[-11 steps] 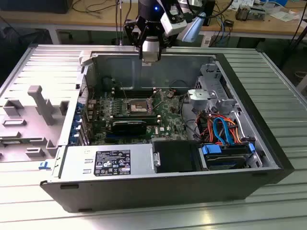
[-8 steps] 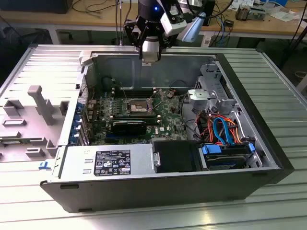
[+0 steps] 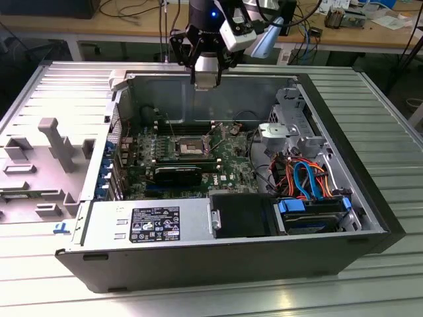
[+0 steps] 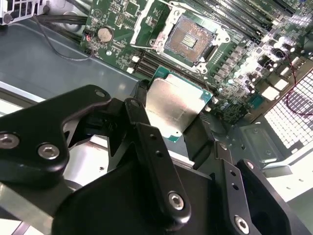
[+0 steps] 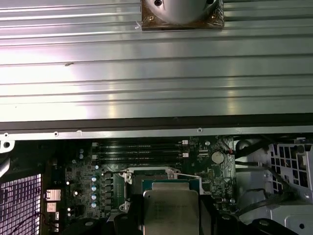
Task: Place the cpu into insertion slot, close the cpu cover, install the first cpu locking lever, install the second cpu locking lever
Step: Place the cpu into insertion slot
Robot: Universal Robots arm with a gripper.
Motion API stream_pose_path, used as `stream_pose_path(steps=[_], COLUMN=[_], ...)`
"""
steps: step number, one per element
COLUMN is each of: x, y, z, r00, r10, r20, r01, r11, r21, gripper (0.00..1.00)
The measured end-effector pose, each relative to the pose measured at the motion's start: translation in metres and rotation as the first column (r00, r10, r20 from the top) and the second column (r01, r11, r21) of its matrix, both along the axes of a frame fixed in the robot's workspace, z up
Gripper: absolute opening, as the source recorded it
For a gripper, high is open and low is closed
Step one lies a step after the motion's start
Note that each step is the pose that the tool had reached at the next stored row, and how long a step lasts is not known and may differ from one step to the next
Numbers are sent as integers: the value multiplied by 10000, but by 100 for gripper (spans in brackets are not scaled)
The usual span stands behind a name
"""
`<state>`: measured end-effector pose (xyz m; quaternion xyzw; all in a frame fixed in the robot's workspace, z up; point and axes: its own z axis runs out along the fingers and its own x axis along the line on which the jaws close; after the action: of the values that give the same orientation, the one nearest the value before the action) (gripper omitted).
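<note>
Gripper (image 4: 176, 111) clamped on the cpu (image 4: 180, 98): black fingers (image 4: 145, 128) press two opposite edges, the silver lid faces the second wrist camera, and a green edge shows at the chip's rim. Cpu is held in the air, tilted, apart from the board.

In the exterior view the gripper (image 3: 207, 78) hangs over the far wall of the open computer case (image 3: 218, 264). Insertion slot (image 3: 188, 145) sits lower on the green motherboard (image 3: 228, 172), well apart from the gripper.

In the second wrist view the insertion slot (image 4: 190, 38) has its dark contact field uncovered inside a silver rim, with a coin battery (image 4: 104, 33) on the board nearby. In the first wrist view the cpu (image 5: 171, 213) overlaps the socket area, with the memory slots (image 5: 139, 149) beyond it.

Where the cpu cover stands: cannot tell.

Power supply (image 3: 149, 224) runs along the case's near side, with blue and orange cables (image 3: 307, 175) toward the exterior view's right. Case lies on a ridged metal table (image 3: 198, 300).
</note>
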<state>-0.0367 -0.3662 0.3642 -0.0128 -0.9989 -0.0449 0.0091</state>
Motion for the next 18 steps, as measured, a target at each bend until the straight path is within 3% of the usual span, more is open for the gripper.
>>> stream_pose_path(steps=[7, 18], x=[-1, -1], y=[-29, -35], z=[-16, -46], r00=[10000, 10000], r10=[1, 0], r20=[-1, 0], r01=[-1, 0], r11=[10000, 10000], r21=[-2, -1], gripper=[54, 54])
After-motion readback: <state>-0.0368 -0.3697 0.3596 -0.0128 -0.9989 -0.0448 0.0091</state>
